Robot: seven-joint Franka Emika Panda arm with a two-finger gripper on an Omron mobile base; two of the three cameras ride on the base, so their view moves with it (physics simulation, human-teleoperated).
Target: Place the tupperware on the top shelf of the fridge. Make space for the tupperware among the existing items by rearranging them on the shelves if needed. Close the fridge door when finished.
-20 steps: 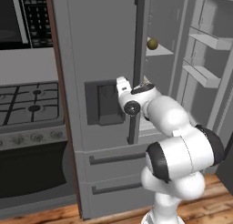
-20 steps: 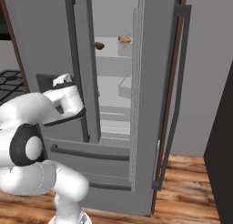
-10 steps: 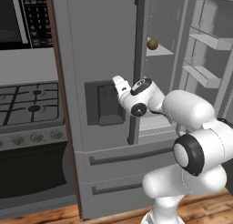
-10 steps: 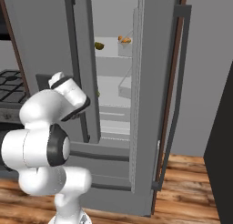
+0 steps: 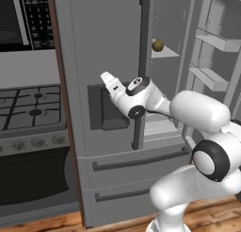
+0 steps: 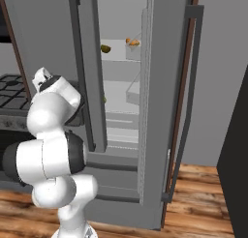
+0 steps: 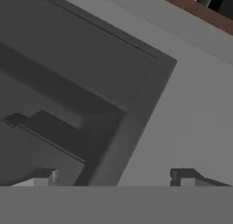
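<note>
Here, gripper in front of the left door of the fridge, at about ten o'clock from the wrist in the left base view, just above the recessed dispenser. In the hand view, fingertips well apart, nothing between them, one over the dark dispenser recess, the other over plain grey door. Dark corner of that recess running from about one o'clock down to six o'clock between them. Right door of the fridge swung open, with narrow door bins at three o'clock of the left base view. Inside, top shelf carrying a brown-green round fruit toward its nine o'clock end and an orange carrot with something tan beside it at three o'clock, too small to name. Same round fruit at twelve o'clock of the arm's elbow in the left base view, just right of the long dark handle. Lower shelves pale and stacked beneath. Gas stove at nine o'clock of the fridge, microwave above it. Wooden floor at the bottom. Tupperware nowhere to be placed with certainty from these views.
</note>
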